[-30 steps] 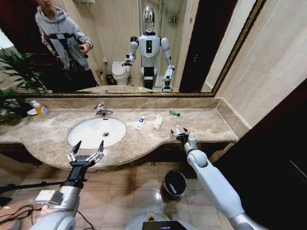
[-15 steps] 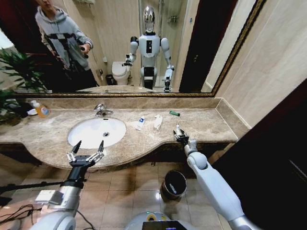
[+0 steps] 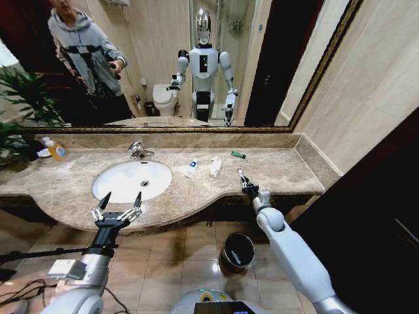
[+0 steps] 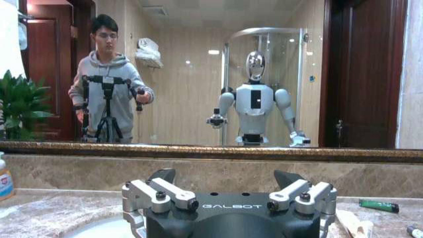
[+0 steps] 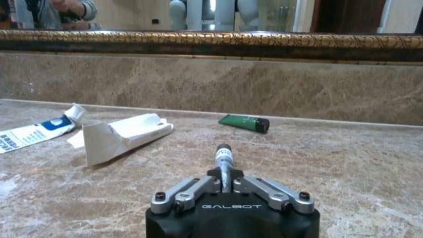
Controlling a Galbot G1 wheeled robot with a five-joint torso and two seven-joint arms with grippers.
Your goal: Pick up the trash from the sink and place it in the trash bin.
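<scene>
My right gripper (image 3: 245, 184) is shut on a thin white tube (image 5: 224, 156) with a dark tip, low over the marble counter right of the sink (image 3: 111, 186). On the counter beyond it lie a white sachet with blue marks (image 3: 191, 168), a crumpled white wrapper (image 3: 215, 166) and a dark-green stick (image 3: 238, 155). The wrist view shows the same sachet (image 5: 36, 131), wrapper (image 5: 122, 135) and stick (image 5: 244, 122). The dark round trash bin (image 3: 237, 251) stands on the floor below the counter's edge. My left gripper (image 3: 118, 204) hangs open at the counter's front edge by the basin.
A chrome tap (image 3: 137, 150) stands behind the basin. An orange-yellow bottle (image 3: 57, 150) sits at the counter's far left beside a plant (image 3: 19, 98). A framed mirror (image 3: 196, 129) runs along the back wall. The right wall is close to the counter's end.
My right gripper's fingers, open around the thin tube a second ago, have shut on it and shifted slightly towards the wall. The left arm has not moved.
</scene>
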